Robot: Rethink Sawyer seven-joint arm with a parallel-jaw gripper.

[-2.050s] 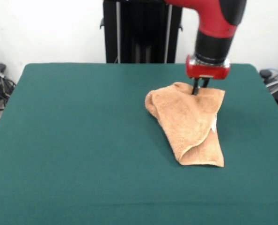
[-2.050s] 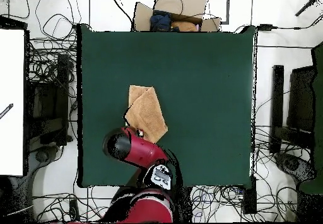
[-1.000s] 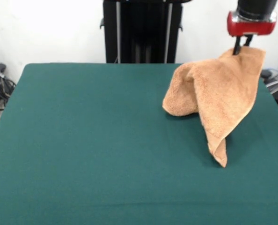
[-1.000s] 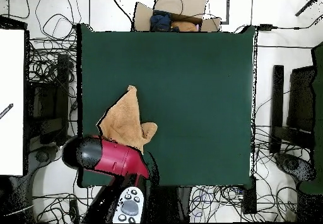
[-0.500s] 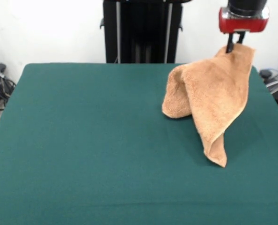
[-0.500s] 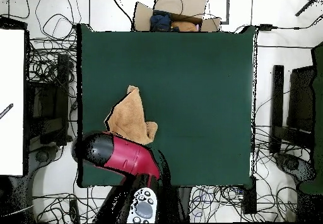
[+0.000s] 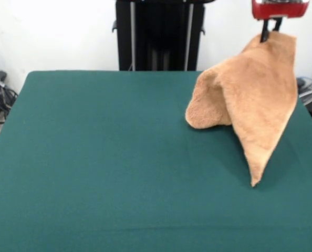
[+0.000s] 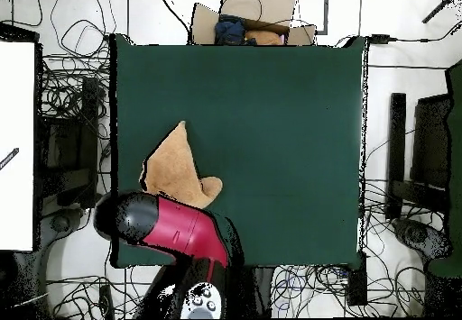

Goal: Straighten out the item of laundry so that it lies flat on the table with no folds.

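The towel's [image 7: 250, 100] lowest corner brushed the table [image 7: 93, 173] near its front right; a rounded fold sagged farther back; higher still, the gripper [image 7: 268, 33] pinched one corner, jaws clamped together on the cloth. Held so narrowly, the terry might have slipped free or landed folded again if lowered carelessly.

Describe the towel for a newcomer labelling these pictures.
Find the big green table. Near its robot-side edge, a peach-orange terry towel hangs by one corner from the robot's hand. It is the only cloth there, its pointed tip reaching down to the tabletop.
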